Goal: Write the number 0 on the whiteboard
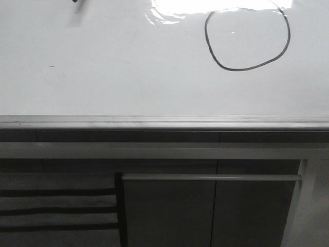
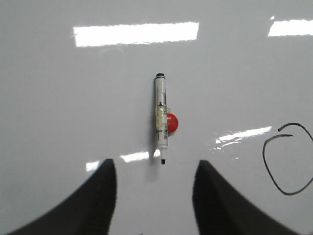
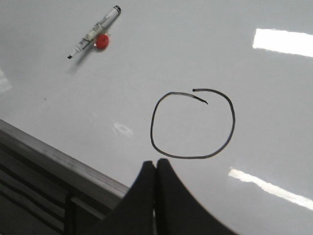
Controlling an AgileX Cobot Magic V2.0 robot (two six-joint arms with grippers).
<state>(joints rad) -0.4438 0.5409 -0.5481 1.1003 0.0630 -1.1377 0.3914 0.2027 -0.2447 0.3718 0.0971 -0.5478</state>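
Left gripper (image 2: 155, 196): fingers spread wide, empty, held above the whiteboard (image 2: 73, 122) and looking straight down at it. Neither dark fingertip touches anything. Just off the fingertips, centred on the gap between them, lies a marker (image 2: 161, 117), flat on the board, uncapped, its black tip toward the gripper. A small red disc (image 2: 172, 122) sits against the marker's barrel at mid-length, apparently fixed to it by a clear band. Off to one side in this view, part of the 0 (image 2: 286, 159) shows at the frame edge.

Right gripper (image 3: 155, 196): fingers pressed together with no visible gap and nothing between them. It hangs tilted over the board's near edge. The 0 lies just beyond its fingertips, a closed, slightly lopsided loop whose ends overlap on the far side. The marker lies well apart from the loop, further across the board.

Front view: neither arm appears. The 0 sits on the board's right half, its top running into bright glare (image 1: 216, 6). A grey edge strip (image 1: 164, 122) bounds the board's near side, with dark cabinet panels (image 1: 169, 211) below.
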